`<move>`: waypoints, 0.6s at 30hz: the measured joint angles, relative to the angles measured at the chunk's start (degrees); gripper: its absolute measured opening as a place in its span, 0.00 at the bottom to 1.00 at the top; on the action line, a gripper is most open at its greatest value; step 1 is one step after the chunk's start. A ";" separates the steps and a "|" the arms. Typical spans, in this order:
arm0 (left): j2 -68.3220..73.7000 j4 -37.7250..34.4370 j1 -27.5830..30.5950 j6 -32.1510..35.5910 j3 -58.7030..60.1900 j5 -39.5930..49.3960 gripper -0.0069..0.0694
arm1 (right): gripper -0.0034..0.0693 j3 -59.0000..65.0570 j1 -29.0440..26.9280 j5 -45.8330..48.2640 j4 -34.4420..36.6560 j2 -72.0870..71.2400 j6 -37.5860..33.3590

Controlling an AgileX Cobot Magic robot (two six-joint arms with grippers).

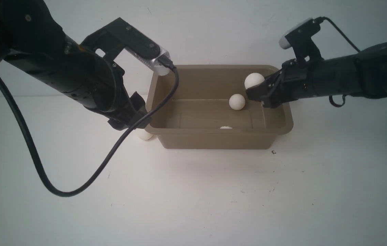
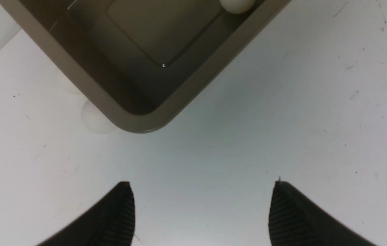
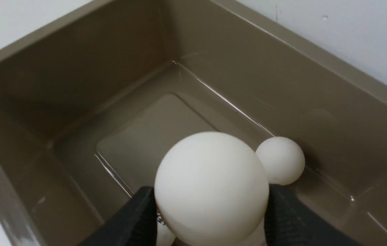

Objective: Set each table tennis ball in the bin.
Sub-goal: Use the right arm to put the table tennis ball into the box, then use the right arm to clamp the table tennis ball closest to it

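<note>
Black right arm (image 1: 350,75) stretched level over bin (image 1: 214,140) — ball (image 1: 254,80) between fingers (image 3: 135,222).

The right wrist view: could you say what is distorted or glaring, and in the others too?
Right wrist view: the near ball looms oversized; glare streaks the bin floor. Left wrist view: the outside ball fades into the white table. Front view: left arm nearly black.

Taupe bin (image 1: 214,140), upright at your table's (image 1: 193,205) far edge. One white ball (image 1: 237,101) rests inside by its far wall and a second ball (image 1: 226,127) by its near wall. A third ball (image 1: 254,81) is pinched in the right gripper (image 3: 210,205) above. A fourth ball (image 1: 144,135) lies outside the near-left corner.
</note>
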 joint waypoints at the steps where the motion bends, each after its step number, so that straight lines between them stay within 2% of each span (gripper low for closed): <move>1: -0.50 -0.27 0.00 0.00 0.00 0.00 0.71 | 0.65 -0.13 0.00 -0.14 0.05 0.36 0.00; 3: -2.52 -0.58 0.00 0.00 0.00 0.06 0.71 | 0.71 -0.12 0.00 -0.51 0.11 0.53 0.00; 6: -6.17 -0.58 0.00 0.00 0.00 0.11 0.71 | 0.74 -0.42 0.00 -1.30 0.54 0.53 -0.36; 14: -15.09 -1.22 0.00 0.05 -0.17 -3.00 0.71 | 0.74 -0.47 -0.48 -5.70 0.95 -2.35 -1.51; 18: -16.19 -1.22 0.00 0.05 -0.22 -4.94 0.71 | 0.74 -0.47 -5.08 -5.08 0.87 -5.70 0.93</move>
